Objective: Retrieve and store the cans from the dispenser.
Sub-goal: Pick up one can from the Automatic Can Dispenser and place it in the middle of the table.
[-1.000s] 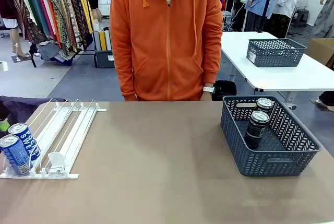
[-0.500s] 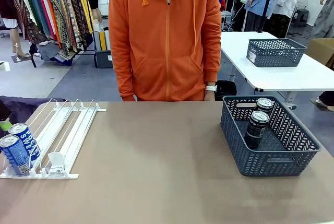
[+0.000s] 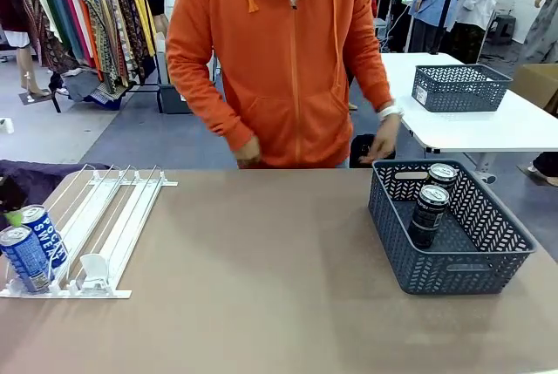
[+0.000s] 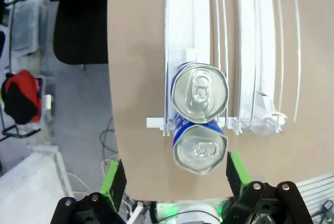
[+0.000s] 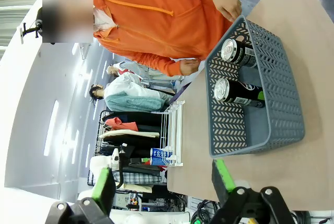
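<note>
Two blue cans (image 3: 24, 256) (image 3: 44, 233) stand in the leftmost lane of the white dispenser (image 3: 122, 217), at its front lip. In the left wrist view I look straight down on their silver tops: one can (image 4: 200, 89) sits in the lane and the other can (image 4: 200, 149) at the lip. My left gripper (image 4: 175, 177) hangs above them, open, its green pads either side of the nearer can. Two black cans (image 3: 429, 215) (image 3: 442, 175) stand in the grey basket (image 3: 488, 265). My right gripper (image 5: 163, 182) is open and holds nothing, well back from the basket (image 5: 282, 125).
A person in an orange hoodie leans at the far edge, one hand (image 3: 382, 143) just behind the basket and the other hand (image 3: 248, 149) near the middle. The brown table (image 3: 261, 278) is bare between dispenser and basket. A second grey basket (image 3: 459, 86) sits on a white table behind.
The person has leaned over and swung both arms outward, one hand now near the basket's far rim. Cans and dispenser have not moved.
</note>
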You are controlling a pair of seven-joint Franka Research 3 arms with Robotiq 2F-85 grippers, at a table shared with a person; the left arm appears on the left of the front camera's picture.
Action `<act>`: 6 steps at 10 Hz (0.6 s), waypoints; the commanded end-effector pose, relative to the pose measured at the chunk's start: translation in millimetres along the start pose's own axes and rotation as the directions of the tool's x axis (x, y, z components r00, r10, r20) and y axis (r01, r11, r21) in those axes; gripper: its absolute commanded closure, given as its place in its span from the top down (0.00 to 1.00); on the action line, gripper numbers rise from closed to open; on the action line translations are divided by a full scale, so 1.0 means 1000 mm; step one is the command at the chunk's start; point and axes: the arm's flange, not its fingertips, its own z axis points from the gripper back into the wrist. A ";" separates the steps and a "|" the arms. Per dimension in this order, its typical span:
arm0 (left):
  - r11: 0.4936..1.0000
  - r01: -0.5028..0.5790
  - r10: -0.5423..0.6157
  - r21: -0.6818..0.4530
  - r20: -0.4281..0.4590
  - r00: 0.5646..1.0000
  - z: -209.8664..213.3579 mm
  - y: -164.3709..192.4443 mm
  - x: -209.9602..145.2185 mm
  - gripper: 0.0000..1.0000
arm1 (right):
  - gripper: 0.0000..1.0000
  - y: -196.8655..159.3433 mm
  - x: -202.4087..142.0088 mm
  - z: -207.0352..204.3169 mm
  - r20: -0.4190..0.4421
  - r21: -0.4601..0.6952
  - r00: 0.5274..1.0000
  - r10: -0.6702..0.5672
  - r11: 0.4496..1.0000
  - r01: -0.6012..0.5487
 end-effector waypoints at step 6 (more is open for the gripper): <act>0.993 -0.012 0.010 -0.121 -0.019 1.000 -0.043 -0.010 -0.004 1.00 | 1.00 0.003 0.003 -0.001 0.014 0.025 1.000 0.027 0.999 -0.028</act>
